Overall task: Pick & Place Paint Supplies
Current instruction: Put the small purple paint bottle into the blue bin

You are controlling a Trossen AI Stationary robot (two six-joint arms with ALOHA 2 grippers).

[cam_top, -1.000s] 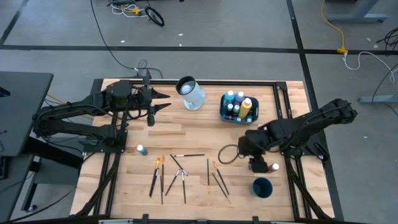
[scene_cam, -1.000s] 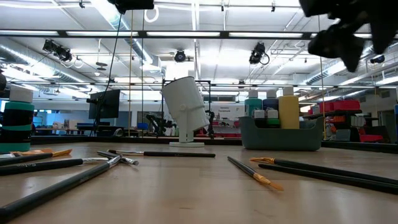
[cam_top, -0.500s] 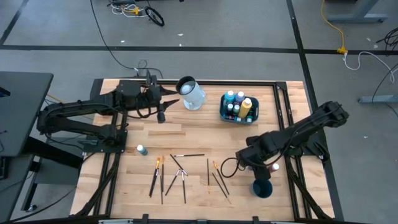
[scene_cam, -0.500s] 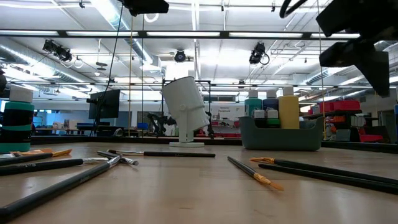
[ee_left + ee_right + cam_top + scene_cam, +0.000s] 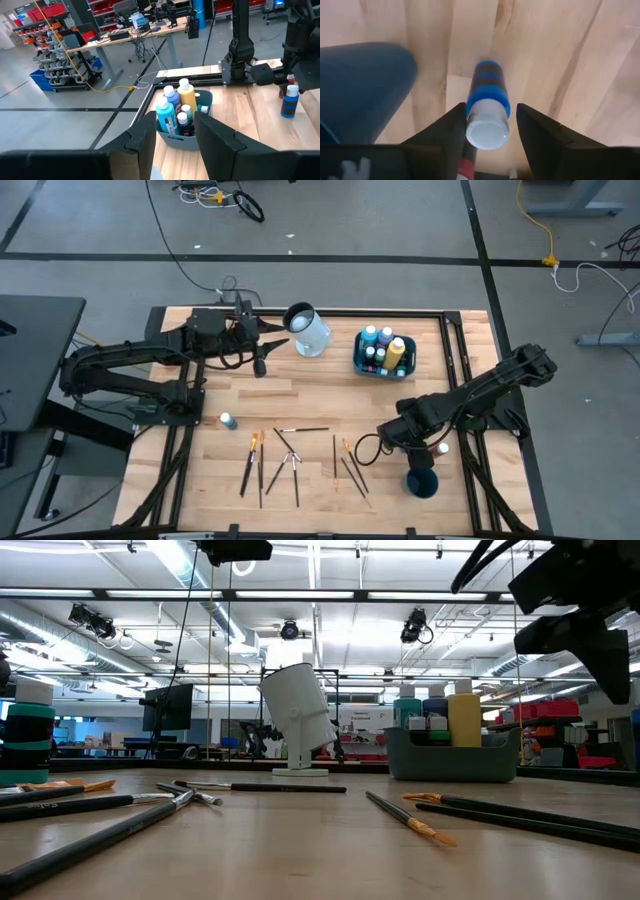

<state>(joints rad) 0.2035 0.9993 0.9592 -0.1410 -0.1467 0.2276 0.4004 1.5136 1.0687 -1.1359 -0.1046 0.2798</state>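
Note:
A blue paint bottle with a white cap [image 5: 488, 92] stands upright on the table near the right edge [image 5: 441, 448], also seen in the left wrist view [image 5: 289, 98]. My right gripper [image 5: 491, 106] hangs over it, pointing down, open, one finger on each side of the cap. My left gripper [image 5: 268, 343] is open and holds nothing, hovering at the far left beside the pale jug [image 5: 306, 330]. A teal bottle [image 5: 227, 420] stands alone at the left. Several brushes [image 5: 290, 460] lie flat near the near edge. More bottles stand in the teal tub [image 5: 383, 352].
The dark blue cup [image 5: 422, 482] stands just nearward of the blue bottle, close beside my right gripper [image 5: 360, 90]. The jug [image 5: 300, 720] and tub [image 5: 455, 752] sit along the far side. Bare wood lies in the table's middle.
My right gripper has lowered a little over the blue bottle, then held there. My left gripper has shifted a little to the right, toward the jug. No object has moved.

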